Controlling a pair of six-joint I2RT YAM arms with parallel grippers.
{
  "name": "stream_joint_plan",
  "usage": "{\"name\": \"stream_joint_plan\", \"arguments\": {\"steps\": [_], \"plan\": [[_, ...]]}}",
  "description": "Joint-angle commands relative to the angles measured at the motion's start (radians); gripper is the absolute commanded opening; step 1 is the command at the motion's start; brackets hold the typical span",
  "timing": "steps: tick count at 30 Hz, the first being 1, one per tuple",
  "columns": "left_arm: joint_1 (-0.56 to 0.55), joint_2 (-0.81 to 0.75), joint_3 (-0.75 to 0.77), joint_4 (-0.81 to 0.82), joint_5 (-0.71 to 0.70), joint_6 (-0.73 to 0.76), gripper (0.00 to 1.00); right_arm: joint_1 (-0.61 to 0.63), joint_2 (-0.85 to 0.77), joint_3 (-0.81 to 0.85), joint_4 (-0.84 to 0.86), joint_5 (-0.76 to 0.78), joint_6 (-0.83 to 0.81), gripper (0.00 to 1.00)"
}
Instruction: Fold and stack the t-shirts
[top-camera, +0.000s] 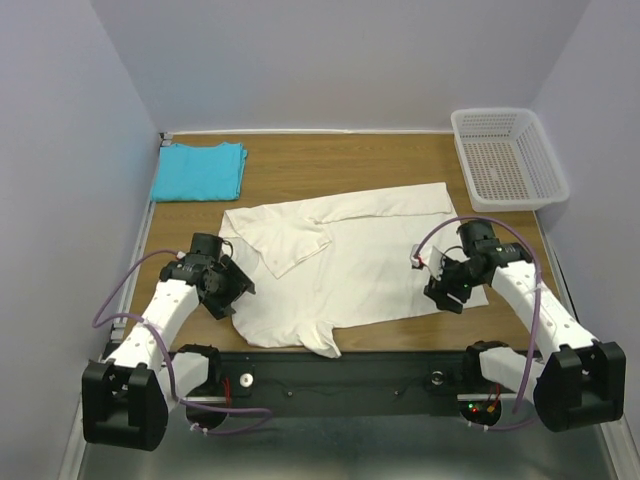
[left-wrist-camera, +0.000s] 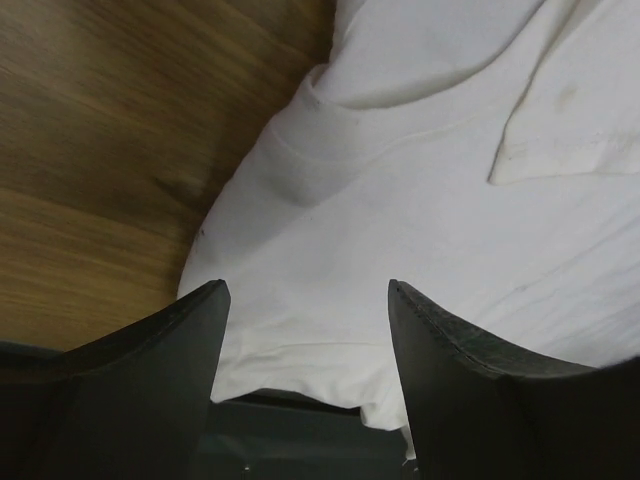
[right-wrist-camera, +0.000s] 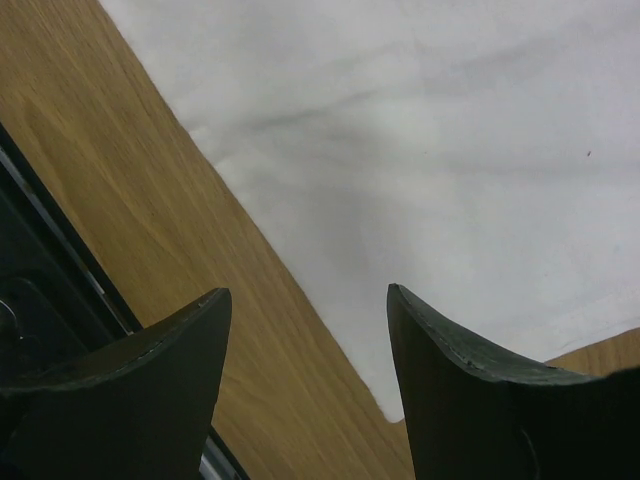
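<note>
Currently, the cream-white t-shirt (top-camera: 350, 260) lies spread across the middle of the wooden table (top-camera: 330, 160). Its near edge reaches the table's front rim, and 1 flap is folded back over the body at the far left. The turquoise t-shirt (top-camera: 200, 172) sits folded in the far left corner, well apart from the white one. A white mesh basket (top-camera: 508, 160) stands at the far right corner. The left hand (top-camera: 228, 290) hangs over the cream-white shirt's near left edge with its 2 fingers wide apart and nothing between them. Its wrist view shows only cloth and the table's dark front rail beneath the gap. The right hand (top-camera: 447, 285) hovers over the shirt's right edge, likewise spread and gripping nothing, with the hem running diagonally under it.
</note>
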Motion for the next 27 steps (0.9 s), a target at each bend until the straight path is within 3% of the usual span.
{"name": "stream_joint_plan", "arguments": {"steps": [1,8,13,14,17,20,23,24,27], "plan": [[-0.029,-0.011,0.047,-0.074,0.037,-0.028,0.75,-0.025,-0.004,0.011,0.005,0.003,-0.015,0.69],[-0.092,0.064,0.093,-0.134,0.037,-0.002,0.75,-0.055,0.062,0.056,0.003,-0.108,-0.012,0.69],[-0.138,0.107,0.096,-0.136,0.041,-0.006,0.75,-0.053,0.138,0.074,-0.057,-0.249,-0.099,0.69],[-0.142,0.131,0.101,-0.086,0.136,0.052,0.73,-0.052,0.170,0.096,-0.087,-0.304,-0.130,0.69],[-0.167,0.135,0.137,-0.033,0.184,0.182,0.73,-0.026,0.220,0.132,-0.130,-0.384,-0.171,0.70],[-0.175,0.036,0.127,0.085,0.318,0.258,0.72,0.097,0.273,0.178,-0.118,-0.444,-0.103,0.70],[-0.175,-0.052,0.121,0.204,0.400,0.278,0.72,0.301,0.329,0.217,-0.072,-0.492,-0.014,0.69],[-0.175,-0.103,0.124,0.225,0.397,0.275,0.72,0.395,0.330,0.221,-0.026,-0.503,-0.008,0.69],[-0.173,-0.186,0.156,0.257,0.290,0.299,0.73,0.526,0.298,0.214,0.089,-0.471,-0.018,0.73]]}}
